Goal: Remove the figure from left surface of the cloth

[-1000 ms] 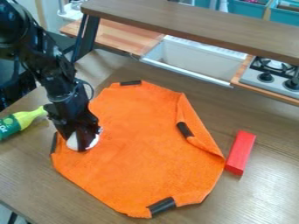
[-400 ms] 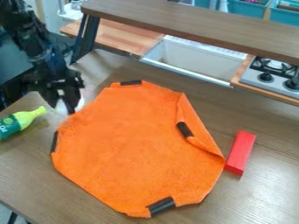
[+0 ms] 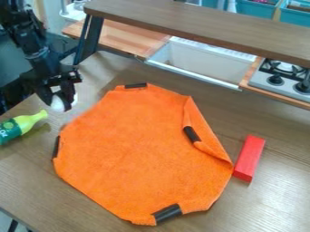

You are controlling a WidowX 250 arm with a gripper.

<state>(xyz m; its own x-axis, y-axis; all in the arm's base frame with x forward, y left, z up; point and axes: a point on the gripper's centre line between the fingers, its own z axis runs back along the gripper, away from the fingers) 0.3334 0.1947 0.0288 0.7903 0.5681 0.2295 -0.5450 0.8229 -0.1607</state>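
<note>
Ok so the gripper just swung the white figure, pinched between its fingers, off the orange cloth, so basically only the release remained.

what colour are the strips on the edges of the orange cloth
The strips are black, seen best in the camera view.

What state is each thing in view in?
Orange cloth: spread out, one side folded over
End effector: closed on the white object
White object: held, off the cloth
Bottle: lying on its side
Red block: lying beside the cloth
Sink: uncovered
</note>
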